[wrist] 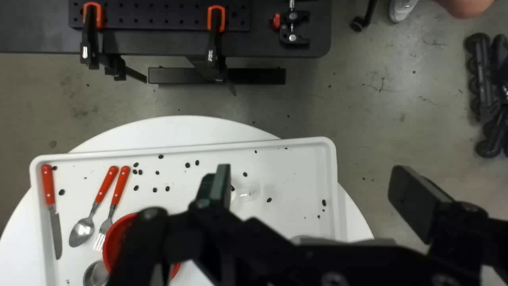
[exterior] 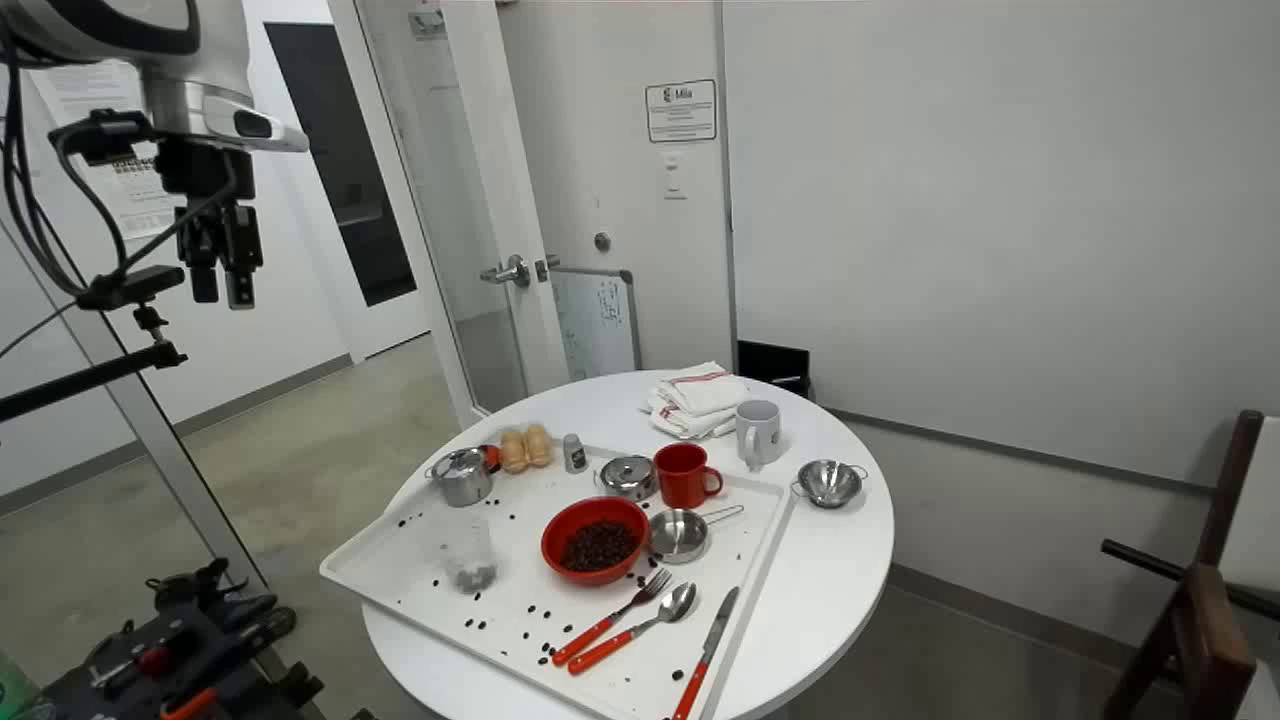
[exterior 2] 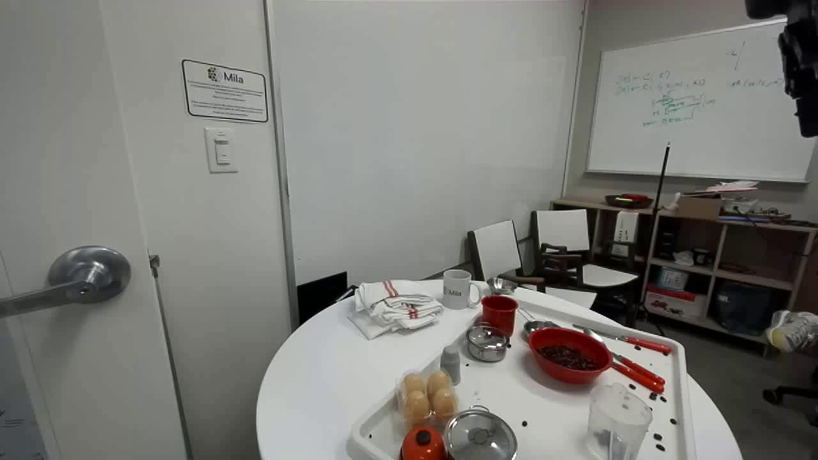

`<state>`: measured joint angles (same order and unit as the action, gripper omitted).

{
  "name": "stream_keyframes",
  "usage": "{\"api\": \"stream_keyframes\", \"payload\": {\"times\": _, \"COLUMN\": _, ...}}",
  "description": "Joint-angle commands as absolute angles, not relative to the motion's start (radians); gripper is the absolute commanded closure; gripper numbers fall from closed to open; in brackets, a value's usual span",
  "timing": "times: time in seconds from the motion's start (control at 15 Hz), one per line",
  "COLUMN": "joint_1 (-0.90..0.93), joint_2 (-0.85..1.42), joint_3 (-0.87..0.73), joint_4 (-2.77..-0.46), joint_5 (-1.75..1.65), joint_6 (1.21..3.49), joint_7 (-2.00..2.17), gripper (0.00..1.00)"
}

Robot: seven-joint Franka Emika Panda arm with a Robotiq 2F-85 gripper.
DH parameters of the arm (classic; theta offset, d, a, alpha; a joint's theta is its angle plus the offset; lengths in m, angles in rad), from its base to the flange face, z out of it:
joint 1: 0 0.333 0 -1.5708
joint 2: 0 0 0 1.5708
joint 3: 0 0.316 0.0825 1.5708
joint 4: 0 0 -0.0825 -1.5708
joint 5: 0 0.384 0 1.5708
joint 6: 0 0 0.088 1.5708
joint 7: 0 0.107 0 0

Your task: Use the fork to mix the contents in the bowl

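Jaws are standing wide, holding nothing. Red-handled metal fork is lying w/ handle nr white rectangular tray edge; red-handled metal spoon alongside poss. causing double pick-up.

In the wrist view, red bowl partly behind the claw (itself blurry).

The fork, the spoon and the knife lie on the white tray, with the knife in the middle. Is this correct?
The knife is not in the middle: the wrist view shows the spoon between it and the fork. All three do lie on the white tray.
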<state>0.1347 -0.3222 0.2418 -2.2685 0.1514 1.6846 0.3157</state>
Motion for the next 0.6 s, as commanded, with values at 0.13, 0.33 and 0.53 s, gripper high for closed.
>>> {"api": "stream_keyframes", "payload": {"times": 0.13, "joint_1": 0.142, "joint_2": -0.321, "joint_3": 0.235, "joint_4": -2.267, "joint_5": 0.149, "joint_6": 1.684, "joint_7": 0.317, "gripper": 0.00}}
{"api": "stream_keyframes", "payload": {"times": 0.33, "joint_1": 0.117, "joint_2": -0.322, "joint_3": 0.240, "joint_4": -2.282, "joint_5": 0.127, "joint_6": 1.725, "joint_7": 0.423, "gripper": 0.00}}
{"api": "stream_keyframes", "payload": {"times": 0.53, "joint_1": 0.087, "joint_2": -0.331, "joint_3": 0.232, "joint_4": -2.300, "joint_5": 0.107, "joint_6": 1.794, "joint_7": 0.519, "gripper": 0.00}}
